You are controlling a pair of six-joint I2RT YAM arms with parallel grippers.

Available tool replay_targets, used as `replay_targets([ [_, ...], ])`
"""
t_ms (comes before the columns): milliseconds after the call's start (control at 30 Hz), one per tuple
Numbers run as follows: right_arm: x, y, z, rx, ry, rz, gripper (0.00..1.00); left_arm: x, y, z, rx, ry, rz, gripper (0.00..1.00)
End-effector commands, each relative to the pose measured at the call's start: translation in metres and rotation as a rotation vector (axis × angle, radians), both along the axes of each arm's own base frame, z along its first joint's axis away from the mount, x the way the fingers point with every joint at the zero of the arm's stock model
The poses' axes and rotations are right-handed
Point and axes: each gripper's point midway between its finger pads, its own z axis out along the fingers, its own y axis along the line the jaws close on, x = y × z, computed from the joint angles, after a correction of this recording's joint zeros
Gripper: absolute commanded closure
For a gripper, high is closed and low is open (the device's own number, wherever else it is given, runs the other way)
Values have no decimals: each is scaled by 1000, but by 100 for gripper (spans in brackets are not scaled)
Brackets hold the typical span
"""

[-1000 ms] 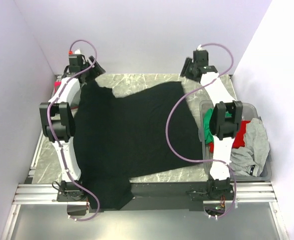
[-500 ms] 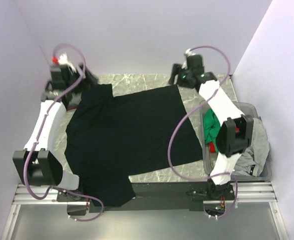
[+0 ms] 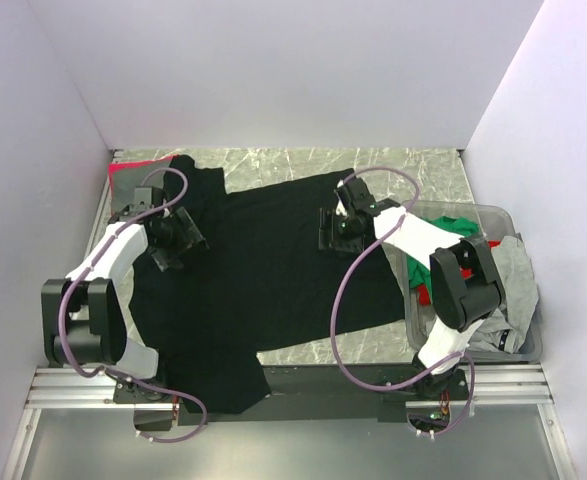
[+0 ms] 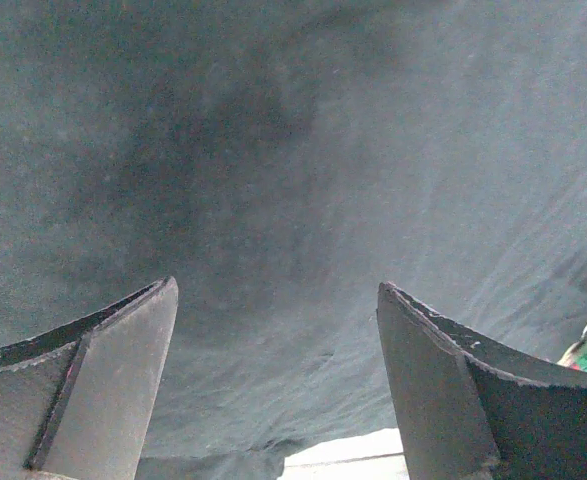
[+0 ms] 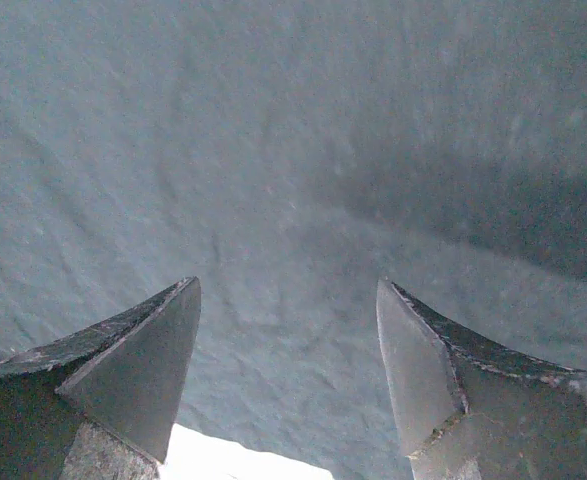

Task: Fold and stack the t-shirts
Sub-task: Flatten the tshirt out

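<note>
The large black t-shirt (image 3: 263, 280) lies spread across the table, and its lower part hangs over the near edge. My left gripper (image 3: 180, 240) is open and empty, low over the shirt's left side. The left wrist view shows its open fingers (image 4: 123, 360) over black cloth (image 4: 293, 150). My right gripper (image 3: 331, 230) is open and empty, low over the shirt's right part. The right wrist view shows black cloth (image 5: 293, 130) and a strip of white between its fingers (image 5: 143, 360). Green (image 3: 416, 268), red (image 3: 425, 296) and grey (image 3: 518, 285) t-shirts lie bunched in the bin.
The clear grey plastic bin (image 3: 493, 210) stands at the table's right edge, beside the right arm. A grey cloth with a red edge (image 3: 125, 178) lies in the far left corner. White walls close in the back and both sides.
Both grippers have come from the table's far corners toward the middle and now sit low over the black shirt. The shirt has settled flat, with its far left part laid out.
</note>
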Motion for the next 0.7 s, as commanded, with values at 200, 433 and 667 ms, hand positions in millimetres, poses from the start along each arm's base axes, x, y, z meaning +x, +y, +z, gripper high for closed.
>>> replay_targets([
  [200, -10, 3, -9, 45, 45, -26, 24, -10, 6, -44, 18, 89, 50, 14],
  [433, -8, -1, -26, 11, 95, -67, 25, -3, 10, -70, 42, 138, 48, 15],
  [667, 3, -16, -38, -9, 147, -125, 25, 20, 16, -79, 74, 146, 42, 15],
])
